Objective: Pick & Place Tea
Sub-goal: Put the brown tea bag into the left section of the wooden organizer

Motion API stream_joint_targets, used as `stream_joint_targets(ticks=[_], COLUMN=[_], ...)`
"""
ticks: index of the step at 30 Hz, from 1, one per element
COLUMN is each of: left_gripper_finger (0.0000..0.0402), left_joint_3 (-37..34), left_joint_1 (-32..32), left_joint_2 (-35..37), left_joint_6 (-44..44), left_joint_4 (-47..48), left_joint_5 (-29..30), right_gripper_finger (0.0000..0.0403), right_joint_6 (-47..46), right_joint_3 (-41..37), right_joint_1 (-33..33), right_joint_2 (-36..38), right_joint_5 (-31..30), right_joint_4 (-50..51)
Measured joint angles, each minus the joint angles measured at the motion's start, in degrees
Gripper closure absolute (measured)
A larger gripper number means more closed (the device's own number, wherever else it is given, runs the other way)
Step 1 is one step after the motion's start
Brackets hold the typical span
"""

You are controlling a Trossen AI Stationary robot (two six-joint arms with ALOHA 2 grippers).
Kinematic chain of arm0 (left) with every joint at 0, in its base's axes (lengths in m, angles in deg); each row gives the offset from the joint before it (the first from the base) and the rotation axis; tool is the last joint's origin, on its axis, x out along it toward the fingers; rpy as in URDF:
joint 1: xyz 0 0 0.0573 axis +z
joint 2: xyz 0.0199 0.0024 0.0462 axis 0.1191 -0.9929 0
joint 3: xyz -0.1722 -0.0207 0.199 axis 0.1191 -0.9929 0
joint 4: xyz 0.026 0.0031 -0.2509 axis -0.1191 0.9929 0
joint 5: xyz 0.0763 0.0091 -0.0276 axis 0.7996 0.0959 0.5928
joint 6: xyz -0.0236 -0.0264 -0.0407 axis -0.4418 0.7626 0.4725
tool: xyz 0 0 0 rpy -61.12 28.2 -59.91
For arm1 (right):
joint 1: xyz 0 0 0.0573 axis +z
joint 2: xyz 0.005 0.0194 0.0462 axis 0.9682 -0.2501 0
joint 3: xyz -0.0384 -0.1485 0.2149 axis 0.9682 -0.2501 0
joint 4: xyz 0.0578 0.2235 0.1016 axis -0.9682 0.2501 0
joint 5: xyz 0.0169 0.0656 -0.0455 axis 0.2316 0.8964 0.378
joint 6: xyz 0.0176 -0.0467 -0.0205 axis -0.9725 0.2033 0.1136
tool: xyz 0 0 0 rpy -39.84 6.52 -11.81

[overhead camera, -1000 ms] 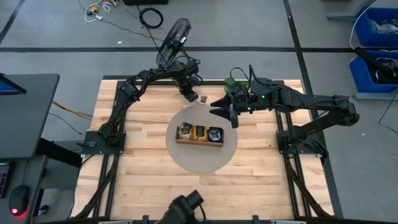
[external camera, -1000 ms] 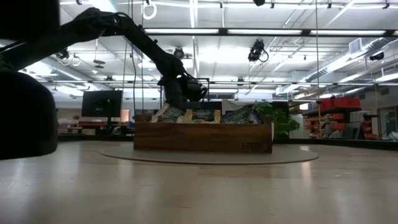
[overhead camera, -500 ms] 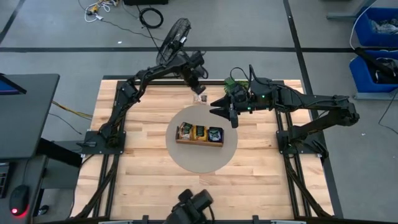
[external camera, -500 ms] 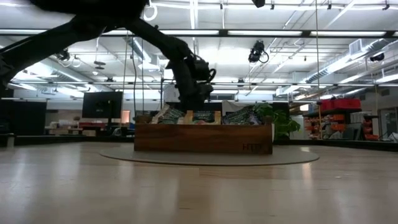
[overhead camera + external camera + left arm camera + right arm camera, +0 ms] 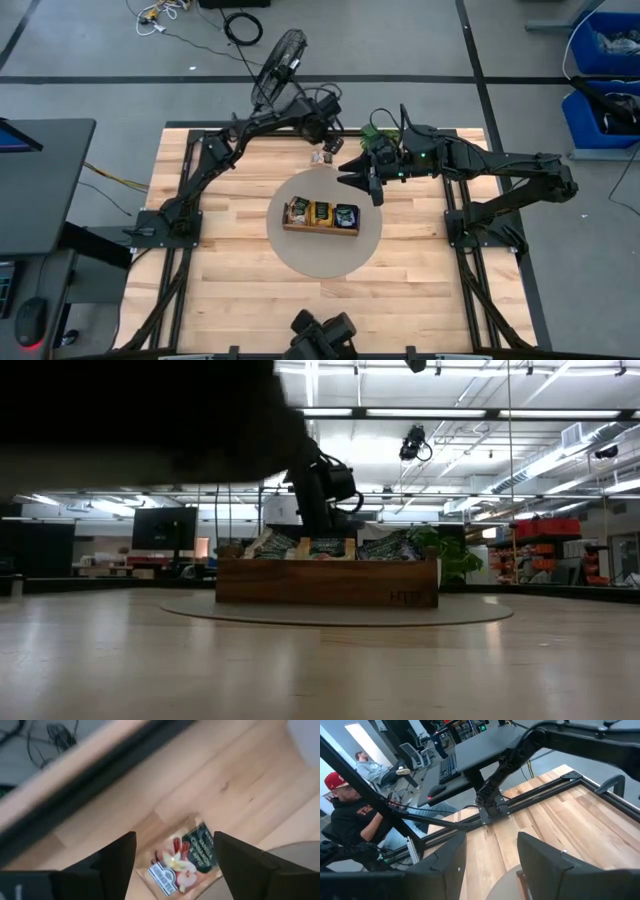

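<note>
The wooden table [image 5: 230, 290] carries a round grey mat [image 5: 325, 255], and on the mat stands the long wooden tray [image 5: 320, 228] with tea packets [image 5: 322, 212] in its three compartments. The left arm reaches over the far edge of the table, and the left gripper [image 5: 325, 128] hangs above the bare wood just beyond the mat. Its two fingers [image 5: 117, 862] stand wide apart and hold nothing. Between them, in the left wrist view, lies one single tea packet [image 5: 182, 861] flat on the wood, with red and white pictures on it; it is just beside the edge of the mat and touches neither finger. The right gripper [image 5: 368, 186] hovers over the far right part of the mat, high above the level of the tray, and its fingers [image 5: 542, 865] are parted with nothing between them.
</note>
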Motion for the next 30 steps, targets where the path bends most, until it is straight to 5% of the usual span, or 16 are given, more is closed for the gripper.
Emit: stream_joint_targets(ticks=[20,30], left_gripper_finger=[0.0126,0.0136], left_joint_3=[0.0,0.6], left_joint_1=[0.6,0.3], left_joint_2=[-3.4,-4.8], left_joint_6=[21.2,20.8], left_joint_4=[-1.1,-2.7], left_joint_5=[-5.4,-3.6], right_gripper_finger=[0.0221,0.0221], right_joint_6=[0.9,2.0], right_joint_3=[0.0,0.0], right_joint_1=[0.0,0.0], right_joint_2=[0.0,0.0], right_joint_5=[2.5,3.5], right_joint_4=[2.9,5.9])
